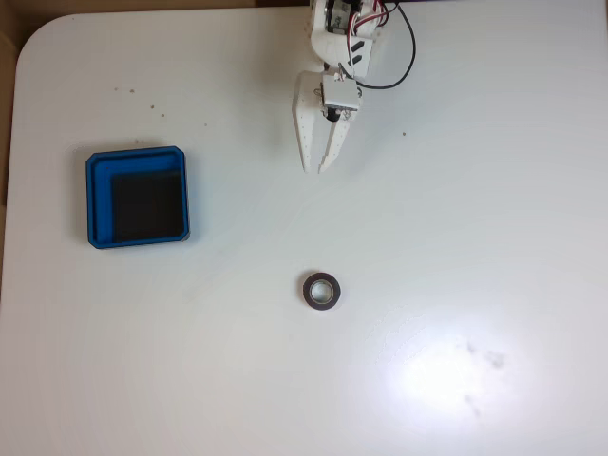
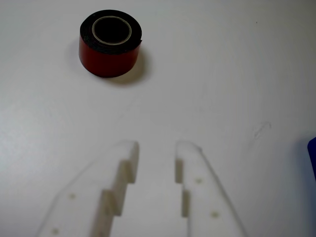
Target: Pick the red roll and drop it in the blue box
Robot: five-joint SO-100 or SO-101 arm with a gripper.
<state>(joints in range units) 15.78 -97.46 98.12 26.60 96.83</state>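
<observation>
The white claw is hanging over the white surface with its two fingers only a little apart, a narrow gap, nothing between them and touching nothing as far as the wrist view shows. The red roll is lying flat on the surface, hole up, well apart from the fingertips and ahead of them and to the left in the wrist view. The blue box sits off to the left in the fixed view, well apart from both.
</observation>
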